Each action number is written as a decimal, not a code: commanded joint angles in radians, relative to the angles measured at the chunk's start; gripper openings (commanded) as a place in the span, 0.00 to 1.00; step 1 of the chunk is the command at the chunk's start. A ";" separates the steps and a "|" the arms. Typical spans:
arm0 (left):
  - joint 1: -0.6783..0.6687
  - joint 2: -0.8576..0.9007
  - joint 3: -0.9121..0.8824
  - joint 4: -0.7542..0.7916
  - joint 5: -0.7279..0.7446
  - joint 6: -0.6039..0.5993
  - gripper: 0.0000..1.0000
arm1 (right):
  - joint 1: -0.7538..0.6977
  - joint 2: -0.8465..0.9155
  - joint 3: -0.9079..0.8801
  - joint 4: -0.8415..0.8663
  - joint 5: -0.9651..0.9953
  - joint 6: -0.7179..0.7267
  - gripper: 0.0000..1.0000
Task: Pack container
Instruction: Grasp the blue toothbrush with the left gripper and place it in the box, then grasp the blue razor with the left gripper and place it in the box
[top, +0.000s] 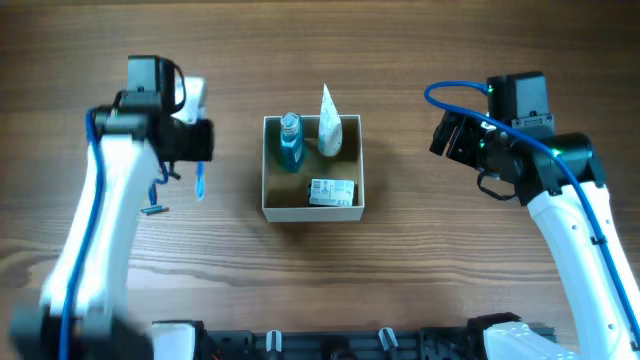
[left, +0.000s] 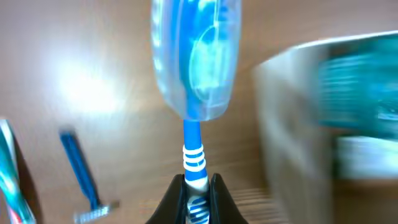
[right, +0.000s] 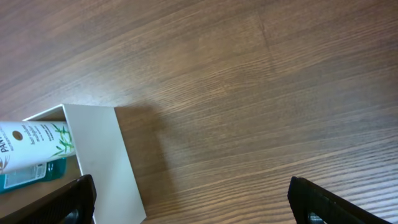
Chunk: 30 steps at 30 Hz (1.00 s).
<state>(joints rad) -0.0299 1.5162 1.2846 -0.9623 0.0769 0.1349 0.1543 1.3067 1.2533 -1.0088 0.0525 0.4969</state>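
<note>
The container is a square box with white walls and a brown inside, at the table's middle. It holds a blue bottle, a white tube and a small white packet. My left gripper is shut on a blue-and-white toothbrush with a clear blue head cap, held above the table left of the container; the toothbrush also shows in the overhead view. My right gripper is open and empty, right of the container.
A blue razor lies on the wood left of the container, also in the left wrist view. Another striped item shows at the left wrist view's left edge. The white tube and blue bottle show in the right wrist view.
</note>
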 joint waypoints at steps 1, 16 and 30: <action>-0.243 -0.230 0.020 0.018 0.080 0.243 0.04 | -0.002 0.010 0.001 0.002 -0.001 0.000 1.00; -0.563 0.049 0.019 0.119 0.055 0.412 0.41 | -0.002 0.010 0.001 0.003 -0.001 0.003 1.00; 0.102 -0.142 -0.007 0.003 -0.203 -0.152 0.98 | -0.002 0.010 0.001 0.005 0.006 0.000 1.00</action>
<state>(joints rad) -0.1284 1.3502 1.3075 -0.9607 -0.1173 0.1150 0.1543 1.3075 1.2533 -1.0069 0.0528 0.4969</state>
